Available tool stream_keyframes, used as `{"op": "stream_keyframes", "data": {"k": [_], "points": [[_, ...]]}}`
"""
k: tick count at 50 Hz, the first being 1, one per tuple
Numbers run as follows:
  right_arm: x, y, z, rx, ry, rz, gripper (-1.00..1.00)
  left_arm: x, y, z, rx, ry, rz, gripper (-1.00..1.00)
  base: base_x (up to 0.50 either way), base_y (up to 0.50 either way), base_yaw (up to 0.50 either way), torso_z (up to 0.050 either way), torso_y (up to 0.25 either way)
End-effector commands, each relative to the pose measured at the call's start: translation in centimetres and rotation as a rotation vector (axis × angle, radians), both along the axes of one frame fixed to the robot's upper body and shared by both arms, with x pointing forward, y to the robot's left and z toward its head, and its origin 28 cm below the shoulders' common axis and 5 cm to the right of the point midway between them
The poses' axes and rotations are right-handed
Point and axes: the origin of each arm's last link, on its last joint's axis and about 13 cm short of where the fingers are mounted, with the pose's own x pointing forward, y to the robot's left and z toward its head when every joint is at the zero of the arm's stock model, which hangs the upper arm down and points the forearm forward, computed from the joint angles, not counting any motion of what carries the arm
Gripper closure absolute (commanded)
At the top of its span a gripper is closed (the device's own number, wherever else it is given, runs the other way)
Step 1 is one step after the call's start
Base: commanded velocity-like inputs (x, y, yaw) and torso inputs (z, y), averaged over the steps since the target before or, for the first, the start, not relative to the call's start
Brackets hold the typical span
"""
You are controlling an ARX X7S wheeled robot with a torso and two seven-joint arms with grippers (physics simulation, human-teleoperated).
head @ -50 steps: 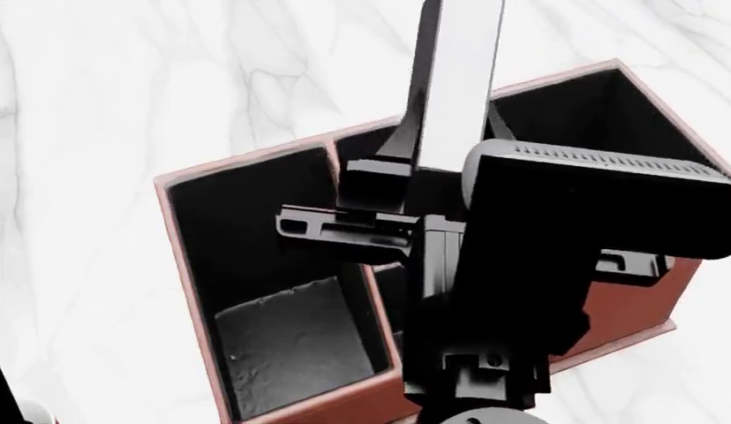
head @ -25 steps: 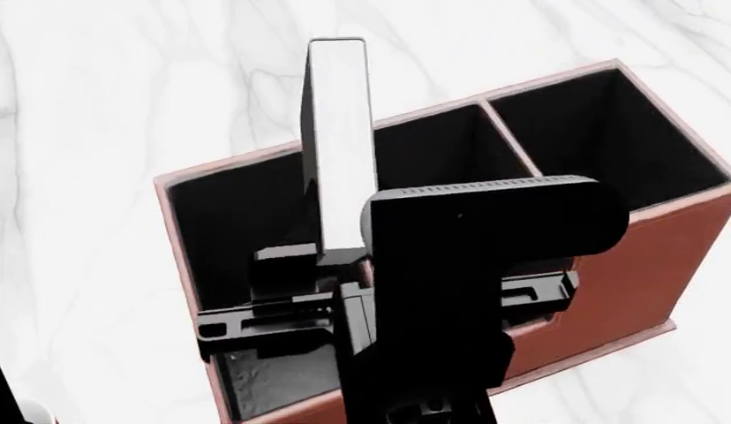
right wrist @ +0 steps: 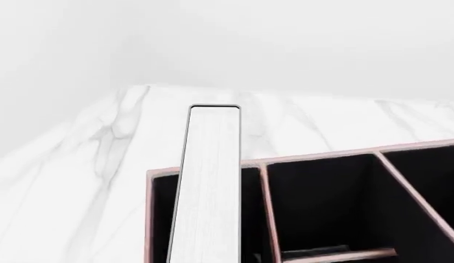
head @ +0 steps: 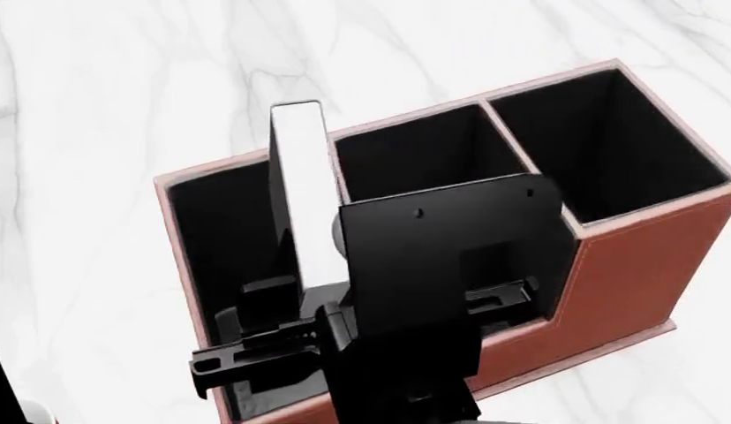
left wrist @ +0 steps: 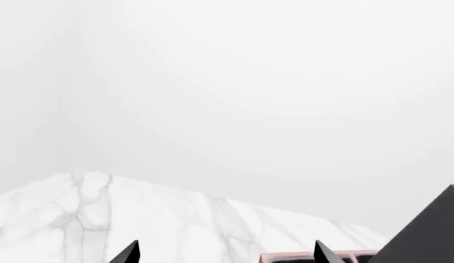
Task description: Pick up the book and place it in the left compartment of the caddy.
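The book [head: 302, 199] stands on end with its white page edges towards the head camera, and my right gripper [head: 309, 307] is shut on its lower part. It hangs over the left compartment [head: 218, 230] of the reddish-brown caddy [head: 630, 265], close to the partition. In the right wrist view the book [right wrist: 209, 186] lies between the caddy's outer wall and the partition [right wrist: 264, 208], with the left compartment [right wrist: 163, 219] dark beside it. My left gripper [left wrist: 225, 255] is open with nothing in it, and a bit of the caddy rim [left wrist: 285, 256] shows near one fingertip.
The caddy stands on a white marble tabletop [head: 107, 88]. Its taller square slot [head: 613, 132] is at the right end, with a smaller slot [head: 418, 159] in the middle. My right arm [head: 442, 265] covers the caddy's front middle. A dark shape [left wrist: 432, 230] cuts into the left wrist view.
My right arm has carried the book leftward, from above the middle slots to above the left compartment, and lower. The caddy has stayed put.
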Motion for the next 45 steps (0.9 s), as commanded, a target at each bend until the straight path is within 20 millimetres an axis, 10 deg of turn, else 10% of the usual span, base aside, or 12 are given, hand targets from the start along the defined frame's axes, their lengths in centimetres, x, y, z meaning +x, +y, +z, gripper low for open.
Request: {"op": "stream_keyframes", "data": {"k": [1,45], "points": [[1.3,-0.2,0.1,0.004,0.062,0.031,1.00,0.1,0.0,-0.2,0.000,0.005,-0.002,-1.00,0.00,0.00,0.00,0.000,0.000],[4.5,-0.2,-0.8,-0.091,0.159,0.066,1.00,0.1,0.0,-0.2,0.002,0.007,-0.002,-1.00,0.00,0.00,0.00,0.000,0.002]]}}
